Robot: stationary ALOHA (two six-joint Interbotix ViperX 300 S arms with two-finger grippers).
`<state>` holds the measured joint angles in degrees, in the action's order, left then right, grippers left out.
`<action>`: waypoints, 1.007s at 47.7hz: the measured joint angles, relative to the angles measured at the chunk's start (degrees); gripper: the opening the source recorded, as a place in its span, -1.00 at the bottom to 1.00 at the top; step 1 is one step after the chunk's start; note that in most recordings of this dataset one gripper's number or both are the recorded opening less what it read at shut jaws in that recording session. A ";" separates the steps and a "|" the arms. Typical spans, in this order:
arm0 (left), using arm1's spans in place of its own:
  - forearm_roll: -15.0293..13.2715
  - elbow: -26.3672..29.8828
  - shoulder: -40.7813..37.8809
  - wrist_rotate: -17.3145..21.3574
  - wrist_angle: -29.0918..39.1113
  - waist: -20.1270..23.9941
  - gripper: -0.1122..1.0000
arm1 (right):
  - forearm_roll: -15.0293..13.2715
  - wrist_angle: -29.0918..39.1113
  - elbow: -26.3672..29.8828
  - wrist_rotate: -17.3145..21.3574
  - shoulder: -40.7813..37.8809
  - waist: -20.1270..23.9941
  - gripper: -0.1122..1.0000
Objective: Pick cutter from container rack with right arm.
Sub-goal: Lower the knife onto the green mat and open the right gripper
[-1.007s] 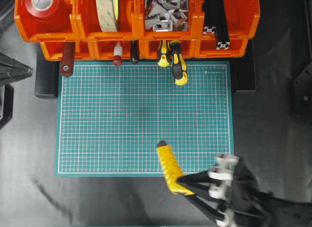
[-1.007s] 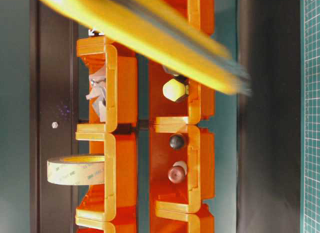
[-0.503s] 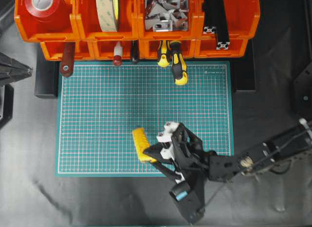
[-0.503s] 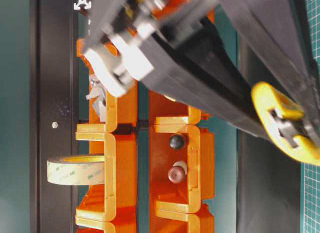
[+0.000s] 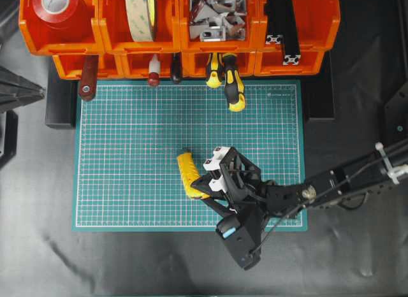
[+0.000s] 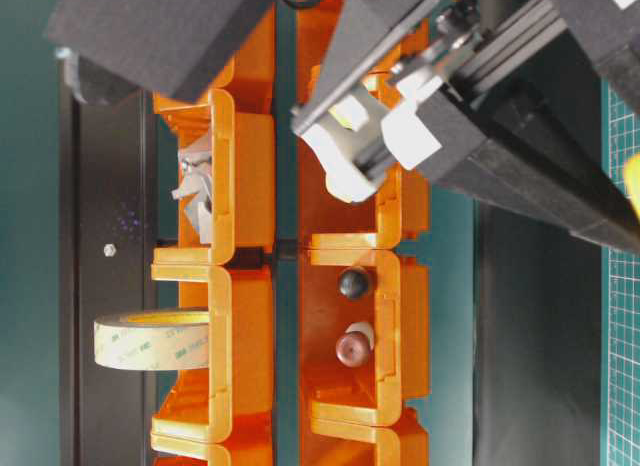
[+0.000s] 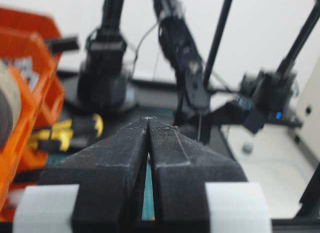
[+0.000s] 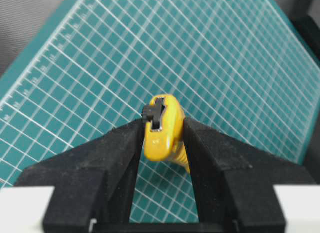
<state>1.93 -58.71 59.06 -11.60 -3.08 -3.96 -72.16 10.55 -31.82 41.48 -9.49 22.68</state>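
The yellow cutter [image 5: 188, 176] is off the container rack [image 5: 178, 29] and held just above the green mat [image 5: 127, 150], near its front middle. My right gripper [image 5: 203, 187] is shut on the cutter's end; in the right wrist view the cutter [image 8: 161, 138] sits pinched between both fingers of the gripper [image 8: 162, 124], black slider facing up. My left gripper [image 5: 42, 90] is shut and empty at the left edge, beside the rack. In the left wrist view its fingers [image 7: 149, 121] meet at the tip.
Two yellow-and-black screwdriver handles [image 5: 233, 86] stick out of the rack's lower bins over the mat's far edge. Upper bins hold red tape [image 5: 56, 2], a tape roll [image 5: 140, 13], metal brackets [image 5: 217, 13] and black profiles [image 5: 280, 23]. The right arm blocks the table-level view [image 6: 480, 136].
My right gripper has carried the cutter from off the mat's front edge leftward and farther onto the mat, turning it to point toward the rack. The left gripper has not moved.
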 measured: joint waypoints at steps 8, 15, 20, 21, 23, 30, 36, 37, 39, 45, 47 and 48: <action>-0.09 0.00 0.26 0.00 1.41 0.00 -0.80 | 0.00 -1.85 -1.41 -0.09 -0.44 -2.55 -0.30; -0.09 0.00 0.70 0.00 1.76 0.00 -0.79 | 0.53 -2.46 -1.93 0.00 -0.44 -4.75 -0.30; 0.00 0.00 0.70 0.00 1.85 0.00 -0.79 | 0.88 -2.72 -2.02 -0.09 -0.26 -4.92 -0.30; 0.00 0.00 0.70 0.00 1.93 0.00 -0.79 | 0.97 -2.90 -2.11 -0.09 -0.26 -4.92 -0.30; -0.09 0.00 0.70 0.00 2.02 0.00 -0.79 | 1.05 -3.16 -2.11 -0.09 -0.26 -4.92 -0.30; -0.09 0.00 0.70 0.00 2.29 0.00 -0.80 | 1.76 -4.75 -2.20 -0.09 -0.26 -5.19 -0.30; 0.00 0.00 0.79 0.00 2.29 0.00 -0.79 | 2.90 -5.10 -2.20 -0.09 -0.18 -5.01 -0.30; -0.09 0.00 0.70 0.00 2.29 -0.09 -0.79 | 3.08 -5.10 -2.20 -0.09 -0.18 -4.92 -0.30; 0.00 0.00 0.79 0.00 2.29 0.00 -0.79 | 3.34 -5.10 -2.20 -0.09 -0.09 -4.92 -0.30; 0.00 0.00 0.79 0.00 2.37 -0.09 -0.79 | 5.10 -5.36 -2.81 0.18 -0.26 -4.48 0.04; 0.00 0.00 0.70 -0.09 2.37 0.00 -0.80 | 6.15 -5.45 -2.90 0.26 -0.70 -3.78 0.20; -0.09 0.00 0.79 -0.09 2.37 0.00 -0.79 | 6.59 -5.54 -2.90 0.26 -0.70 -3.52 0.27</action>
<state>1.85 -58.71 59.85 -11.69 -0.70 -3.96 -65.57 5.01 -34.72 41.75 -10.20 19.16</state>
